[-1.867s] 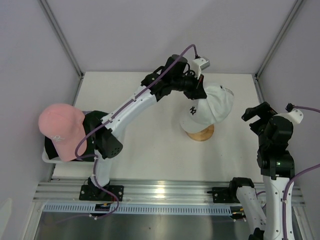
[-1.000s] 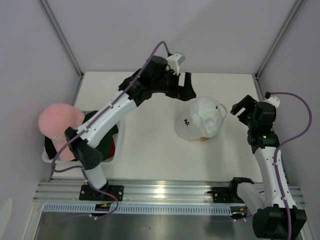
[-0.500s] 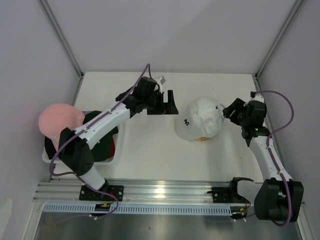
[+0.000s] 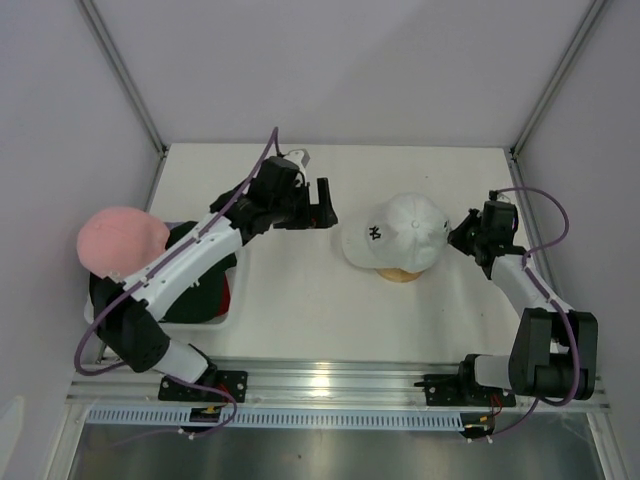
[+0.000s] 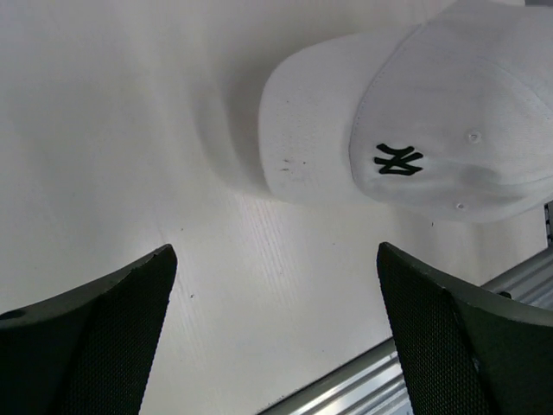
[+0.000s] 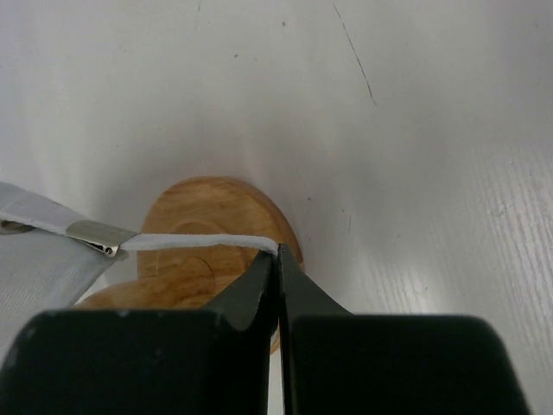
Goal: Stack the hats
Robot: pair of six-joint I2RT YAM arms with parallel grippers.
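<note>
"Closing your right gripper [image 6: 276, 255] is the newest change. A second ago it stood off to the right of the white cap [image 4: 398, 228] with its jaws spread. Now they are pressed together on the end of the cap's back strap [image 6: 203, 239], just past the metal buckle [image 6: 91, 232]."

"Agreed, and you have let go on the other side. Your left gripper [image 4: 322, 205], which carried that cap in, has pulled away to the left. It hangs apart from the cap, jaws wide with nothing between them. Its wrist view shows only the brim and the logo [image 5: 398, 159] ahead."

"So the cap sits crown-up on the wooden stand [image 4: 402, 273], brim pointing left, and it has turned a little since you released it. First hat placed, I'd say."

"You're likely tugging the strap to square it up. Pull gently: it's soft cloth on a small stand, and a hard tug could drag it off."

"The rest waits at the left. The pink cap [image 4: 120, 245] is at the basket [image 4: 93, 312], with black caps [image 4: 195, 258] beside it. Your free left arm looks the nearer one for the pink."
</note>
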